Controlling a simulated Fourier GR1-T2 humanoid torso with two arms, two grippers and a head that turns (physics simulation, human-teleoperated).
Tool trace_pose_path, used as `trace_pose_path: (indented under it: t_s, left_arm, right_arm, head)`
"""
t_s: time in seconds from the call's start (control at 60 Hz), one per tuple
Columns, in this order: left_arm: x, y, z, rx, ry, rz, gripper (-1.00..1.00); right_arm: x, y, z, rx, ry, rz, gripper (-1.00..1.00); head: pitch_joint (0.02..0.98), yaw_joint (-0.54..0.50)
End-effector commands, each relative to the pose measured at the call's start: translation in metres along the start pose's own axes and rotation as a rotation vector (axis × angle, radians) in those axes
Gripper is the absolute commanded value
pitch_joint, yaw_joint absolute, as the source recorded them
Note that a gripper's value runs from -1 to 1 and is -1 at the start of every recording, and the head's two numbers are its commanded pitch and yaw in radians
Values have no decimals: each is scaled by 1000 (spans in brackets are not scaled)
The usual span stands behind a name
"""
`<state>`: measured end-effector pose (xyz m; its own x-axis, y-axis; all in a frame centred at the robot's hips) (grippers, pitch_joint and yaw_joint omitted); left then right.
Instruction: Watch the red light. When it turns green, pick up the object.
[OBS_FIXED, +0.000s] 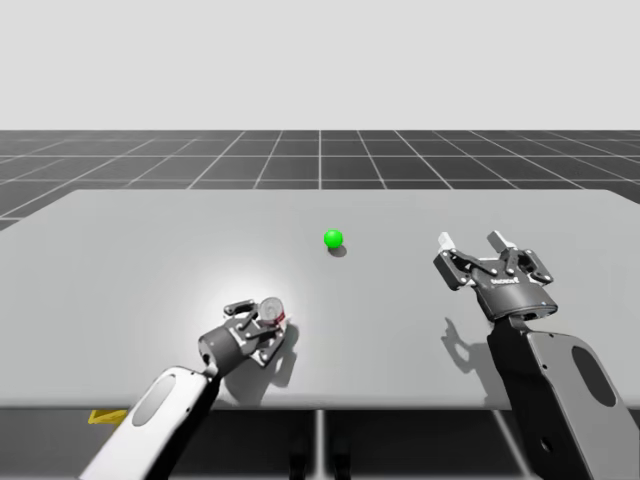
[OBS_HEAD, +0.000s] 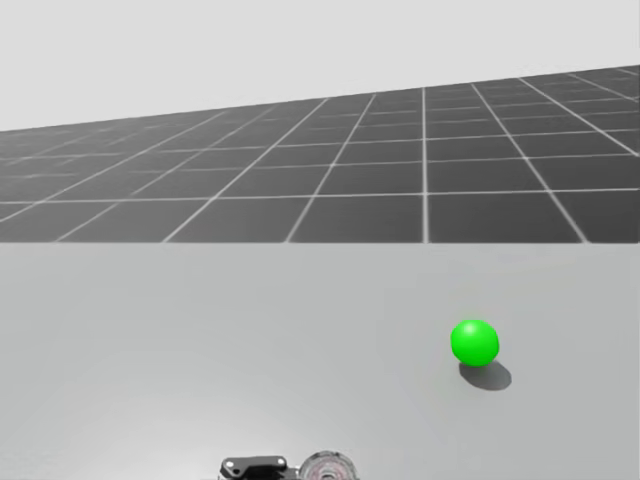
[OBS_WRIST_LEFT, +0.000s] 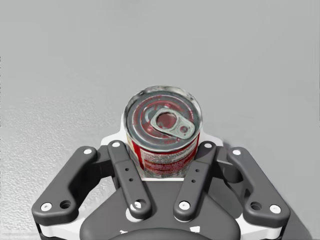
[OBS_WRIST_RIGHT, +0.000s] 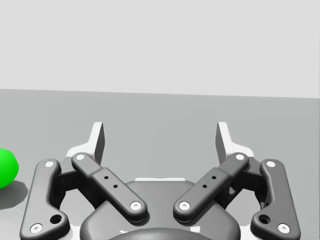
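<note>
Left hand (OBS_WRIST_LEFT: 162, 150) clamped on red can (OBS_WRIST_LEFT: 163, 118), light (OBS_FIXED: 333, 239) green; two-point pinch on round wall may slip or tilt when lifting

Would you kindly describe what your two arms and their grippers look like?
My left gripper and right gripper are dark grey linkage bars with silver pivot pins, ending in white fingers. My left arm has a pale grey shell, my right arm a darker one, each with an oval cut-out.
</note>
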<state>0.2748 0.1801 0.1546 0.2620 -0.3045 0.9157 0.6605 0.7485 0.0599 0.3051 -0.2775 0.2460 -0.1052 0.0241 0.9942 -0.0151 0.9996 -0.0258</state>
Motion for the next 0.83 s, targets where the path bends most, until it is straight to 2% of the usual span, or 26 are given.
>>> trace_pose_path:
  t_s: [0.017,0.083,0.217,0.3,0.383,0.467,0.533,0.583,0.617,0.7,0.783,0.833]
  left_arm:
    - [11,-7,8,-94,5,-56,1000]
    - [22,-4,12,-75,-3,-91,1000]
    - [54,4,22,-44,-53,-134,1000]
    - [69,7,25,-6,-75,-155,1000]
    - [82,10,27,23,-101,-155,1000]
    - [99,12,30,65,-143,-169,1000]
    - [114,11,32,119,-187,-210,1000]
    - [120,10,33,140,-208,-219,1000]
    - [128,9,34,175,-237,-239,1000]
    - [144,8,37,213,-289,-254,1000]
    - [165,8,43,255,-351,-248,1000]
    - [170,9,45,263,-365,-246,1000]
  right_arm:
    - [-1,0,-1,0,2,1,-1000]
    - [-1,0,-1,1,3,1,-1000]
    - [-1,-1,-2,0,3,0,-1000]
    - [-1,-1,-2,-1,2,3,-1000]
    - [-1,-1,-2,-4,0,9,-1000]
    - [-2,-1,-2,-5,3,10,-1000]
    - [-2,-2,-2,-7,4,9,-1000]
    - [-2,-2,-2,-7,4,10,-1000]
    - [-2,-2,-2,-7,4,11,-1000]
    - [-3,-2,-2,-7,4,15,-1000]
    - [-3,-3,-3,-8,4,18,-1000]
    - [-3,-3,-2,-8,4,18,-1000]
  head:
    - [445,223]
    - [446,226]
    - [445,229]
    - [442,230]
    - [440,231]
    - [439,229]
    - [439,227]
    - [438,226]
    - [438,226]
    - [440,226]
    - [440,226]
    - [440,226]
